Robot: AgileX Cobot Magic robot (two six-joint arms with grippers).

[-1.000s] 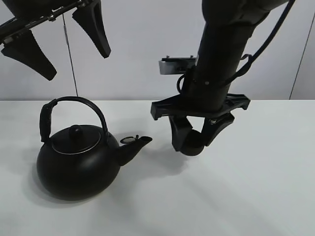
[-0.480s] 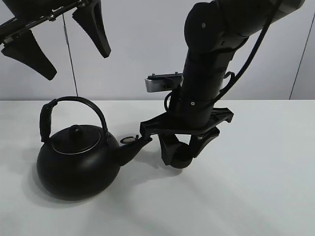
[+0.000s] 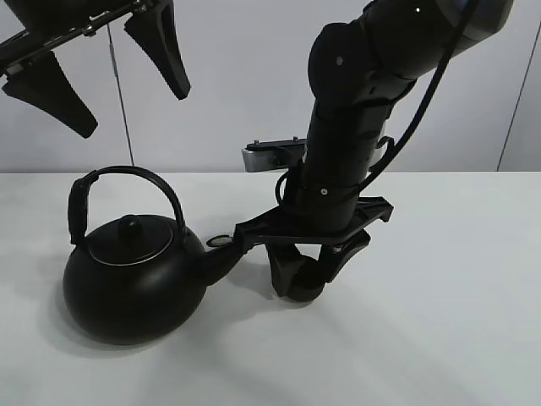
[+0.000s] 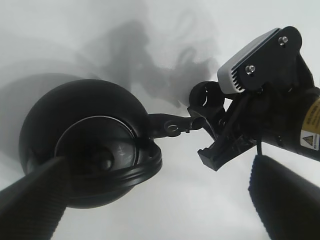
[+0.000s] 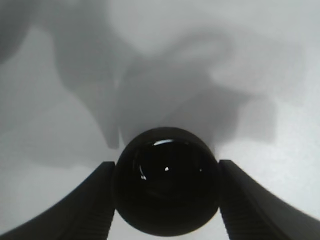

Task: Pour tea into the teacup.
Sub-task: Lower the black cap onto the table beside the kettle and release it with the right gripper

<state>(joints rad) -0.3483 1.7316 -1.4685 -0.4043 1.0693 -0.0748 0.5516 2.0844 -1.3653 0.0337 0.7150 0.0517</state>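
right fingers clamped on the teacup, low over the middle of the tabletop, just beside the kettle spout. left fingers spread apart above the kettle. teacup probably light, rigid, glossy and slippery; best held across its widest girth.

Big black round kettle sits on the left of the white bench, spout pointing right. Just right of the spout, the small black bowl-shaped teacup sits between the fingers of the right tool. The left tool hangs high above the kettle.
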